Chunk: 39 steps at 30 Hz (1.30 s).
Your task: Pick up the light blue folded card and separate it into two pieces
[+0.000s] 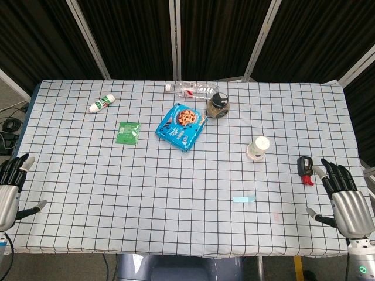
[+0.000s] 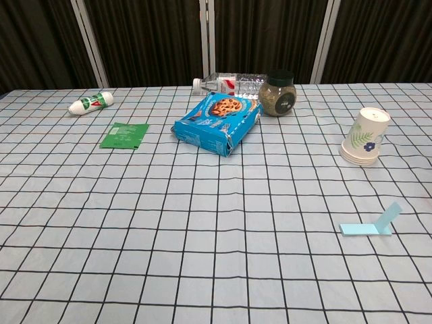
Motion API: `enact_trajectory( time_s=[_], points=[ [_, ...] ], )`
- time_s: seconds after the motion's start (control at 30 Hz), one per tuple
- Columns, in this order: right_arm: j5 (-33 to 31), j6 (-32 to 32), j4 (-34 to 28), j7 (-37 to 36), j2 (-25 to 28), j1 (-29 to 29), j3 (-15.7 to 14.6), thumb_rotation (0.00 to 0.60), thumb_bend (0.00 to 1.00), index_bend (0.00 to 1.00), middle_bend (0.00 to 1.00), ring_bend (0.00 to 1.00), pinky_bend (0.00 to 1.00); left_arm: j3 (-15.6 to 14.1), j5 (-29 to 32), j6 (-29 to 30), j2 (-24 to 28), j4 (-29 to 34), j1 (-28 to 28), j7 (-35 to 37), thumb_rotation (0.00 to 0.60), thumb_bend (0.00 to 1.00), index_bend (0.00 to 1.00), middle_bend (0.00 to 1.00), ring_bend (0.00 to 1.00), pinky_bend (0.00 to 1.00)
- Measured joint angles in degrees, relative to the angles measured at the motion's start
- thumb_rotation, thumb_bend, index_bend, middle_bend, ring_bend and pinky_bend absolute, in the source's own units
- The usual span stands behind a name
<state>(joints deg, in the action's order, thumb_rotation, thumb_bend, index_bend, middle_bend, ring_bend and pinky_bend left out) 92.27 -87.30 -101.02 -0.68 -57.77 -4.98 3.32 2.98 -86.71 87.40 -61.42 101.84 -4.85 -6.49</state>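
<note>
The light blue folded card (image 1: 244, 199) lies on the checked tablecloth, front right of centre. In the chest view the light blue folded card (image 2: 368, 224) has one flap flat and the other standing up at its right end. My right hand (image 1: 343, 196) hovers at the table's right edge, fingers spread, holding nothing, well to the right of the card. My left hand (image 1: 12, 190) is at the left edge, fingers apart and empty. Neither hand shows in the chest view.
A paper cup (image 1: 258, 147) lies just behind the card. A small black and red object (image 1: 305, 168) sits by my right hand. Farther back are a blue cookie pack (image 1: 181, 126), a jar (image 1: 218, 106), a water bottle (image 1: 192, 89), a green sachet (image 1: 128, 132) and a white tube (image 1: 101, 103).
</note>
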Motion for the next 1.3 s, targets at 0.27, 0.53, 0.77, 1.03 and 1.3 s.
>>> enact_trajectory(
  time_s=[0.27, 0.53, 0.77, 1.03, 1.3],
  points=[
    [1.38, 3.13, 1.66, 0.03, -1.21, -1.55, -0.97, 0.600, 0.00, 0.13, 0.00, 0.00, 0.00, 0.37, 0.64, -0.05, -0.16, -0.17, -0.08, -0.34, 0.600, 0.00, 0.00, 0.00, 0.00, 0.00],
    [9.17, 8.70, 9.76, -1.35, -4.61, -7.53, -2.32, 0.600, 0.01, 0.27, 0.07, 0.00, 0.00, 1.00, 2.47, -1.00, -0.57, -0.72, -0.51, -0.92, 0.600, 0.00, 0.00, 0.00, 0.00, 0.00],
    [18.51, 13.41, 23.36, -4.89, -11.20, -16.88, -3.22, 0.600, 0.12, 0.36, 0.11, 0.00, 0.00, 1.82, 5.68, -3.48, -1.76, -1.96, -1.59, -2.63, 0.600, 0.00, 0.00, 0.00, 0.00, 0.00],
    [24.18, 14.36, 34.48, -6.41, -19.19, -23.93, -4.25, 0.600, 0.20, 0.40, 0.13, 0.00, 0.00, 2.30, 8.06, -5.50, -3.28, -3.52, -2.65, -4.36, 0.600, 0.00, 0.00, 0.00, 0.00, 0.00],
    [25.50, 14.15, 42.05, -7.43, -23.67, -26.00, -6.90, 0.600, 0.20, 0.42, 0.13, 0.00, 0.00, 2.17, 8.04, -5.19, -3.40, -3.52, -2.57, -4.49, 0.600, 0.00, 0.00, 0.00, 0.00, 0.00]
  ],
)
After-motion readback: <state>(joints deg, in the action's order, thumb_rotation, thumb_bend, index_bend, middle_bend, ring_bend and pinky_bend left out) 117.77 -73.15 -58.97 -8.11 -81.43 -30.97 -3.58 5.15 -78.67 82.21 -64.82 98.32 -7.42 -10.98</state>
